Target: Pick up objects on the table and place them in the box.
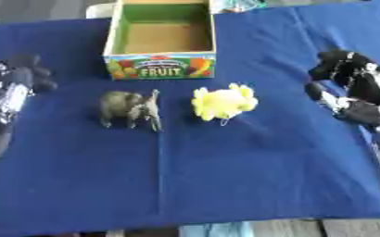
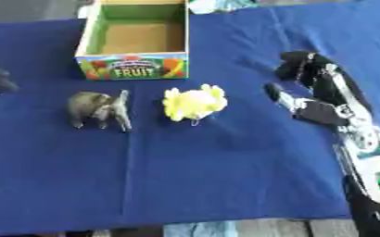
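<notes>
Left eye view, fuzzy yellow toy [image 1: 223, 102], cardboard box [image 1: 161, 65]

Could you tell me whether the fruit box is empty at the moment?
Empty: the box shows only its bare brown floor and green walls.

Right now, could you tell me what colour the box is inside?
The box has green walls and a tan floor, clearest in the left eye view.

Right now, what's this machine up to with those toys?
It is meant to put the toys into the open FRUIT box, which looks empty. Nothing is picked up yet: the grey elephant and the yellow fluffy toy stand side by side on the blue cloth in front of the box. The right hand hovers beside the yellow toy; the left hand waits at the left edge.
</notes>
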Motion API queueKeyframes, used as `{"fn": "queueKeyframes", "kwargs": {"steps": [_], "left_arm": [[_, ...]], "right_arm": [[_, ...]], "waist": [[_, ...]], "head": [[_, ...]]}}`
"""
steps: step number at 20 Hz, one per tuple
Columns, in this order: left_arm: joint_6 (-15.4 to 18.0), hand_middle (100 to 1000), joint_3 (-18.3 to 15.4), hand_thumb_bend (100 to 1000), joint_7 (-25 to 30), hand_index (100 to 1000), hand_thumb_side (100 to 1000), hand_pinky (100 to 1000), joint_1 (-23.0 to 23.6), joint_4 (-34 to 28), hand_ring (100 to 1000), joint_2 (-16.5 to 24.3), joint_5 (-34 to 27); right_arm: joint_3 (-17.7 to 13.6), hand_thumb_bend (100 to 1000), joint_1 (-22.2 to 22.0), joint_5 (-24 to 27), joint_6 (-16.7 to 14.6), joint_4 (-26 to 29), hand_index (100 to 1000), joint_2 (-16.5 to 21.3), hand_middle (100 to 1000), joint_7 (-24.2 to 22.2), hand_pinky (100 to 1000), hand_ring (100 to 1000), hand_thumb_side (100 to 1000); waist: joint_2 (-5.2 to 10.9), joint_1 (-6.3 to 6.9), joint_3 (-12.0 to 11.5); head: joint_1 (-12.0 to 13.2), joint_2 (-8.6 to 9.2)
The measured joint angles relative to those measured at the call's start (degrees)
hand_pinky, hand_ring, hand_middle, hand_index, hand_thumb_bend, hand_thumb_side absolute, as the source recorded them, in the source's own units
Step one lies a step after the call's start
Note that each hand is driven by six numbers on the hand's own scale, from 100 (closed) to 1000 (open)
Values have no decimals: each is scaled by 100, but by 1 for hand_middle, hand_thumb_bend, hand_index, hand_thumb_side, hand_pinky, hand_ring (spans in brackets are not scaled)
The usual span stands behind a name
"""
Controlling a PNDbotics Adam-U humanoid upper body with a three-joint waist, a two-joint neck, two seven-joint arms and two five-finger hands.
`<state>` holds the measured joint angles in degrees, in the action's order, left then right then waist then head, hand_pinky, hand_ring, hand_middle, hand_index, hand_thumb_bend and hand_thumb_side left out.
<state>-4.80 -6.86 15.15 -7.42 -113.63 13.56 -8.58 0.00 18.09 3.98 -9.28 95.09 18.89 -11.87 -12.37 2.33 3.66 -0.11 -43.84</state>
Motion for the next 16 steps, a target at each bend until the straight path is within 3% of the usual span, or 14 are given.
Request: {"fn": "queueKeyframes", "kwargs": {"steps": [7,16], "left_arm": [[37,648,49,123,92,803,415,777,-115,0,659,171,89],[310,704,513,187,411,840,345,786,-901,269,717,1034,956]], "right_arm": [[0,454,-3,0,2,0,762,0,578,-1,718,689,238],[1,447,-47,0,17,0,762,0,577,-15,719,689,239]], "waist": [[3,4,20],[45,21,26]], "head": [[1,0],[0,0]]}}
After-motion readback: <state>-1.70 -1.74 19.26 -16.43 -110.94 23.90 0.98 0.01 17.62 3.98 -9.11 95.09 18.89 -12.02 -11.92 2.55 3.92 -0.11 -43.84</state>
